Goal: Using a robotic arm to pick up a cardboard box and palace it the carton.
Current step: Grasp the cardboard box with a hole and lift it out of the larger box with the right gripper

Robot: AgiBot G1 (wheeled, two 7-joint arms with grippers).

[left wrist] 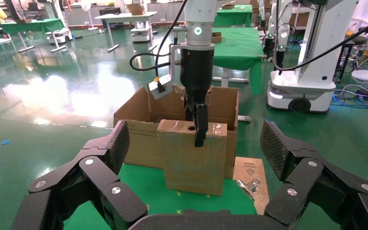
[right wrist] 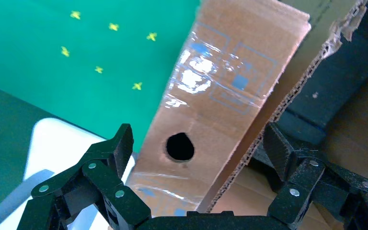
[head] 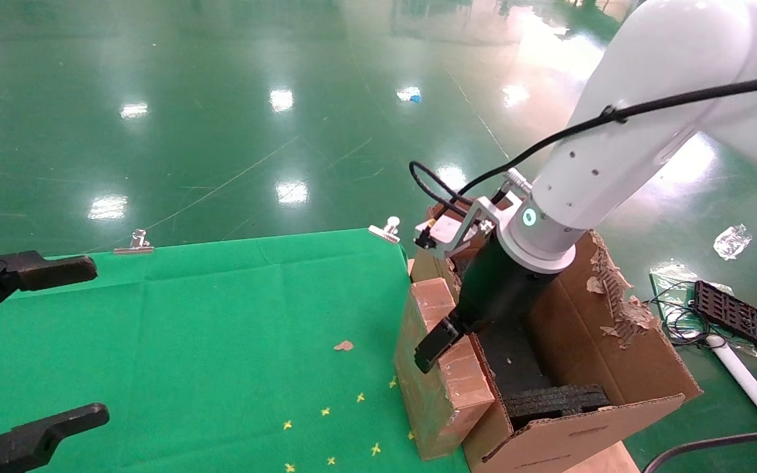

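Green cloth table (head: 221, 315): cardboard box (head: 447, 368) upright against carton (head: 615, 368), between right gripper (head: 441, 341) open jaws.

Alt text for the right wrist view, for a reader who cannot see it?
The right gripper is open astride the top of the cardboard box, a taped brown face with a round hole. The box stands against the carton wall, with black foam inside and the green table beyond.

White robotic arm (head: 615, 151), green ring light, black cable (head: 549, 141), black multi-link pincer (head: 447, 341)
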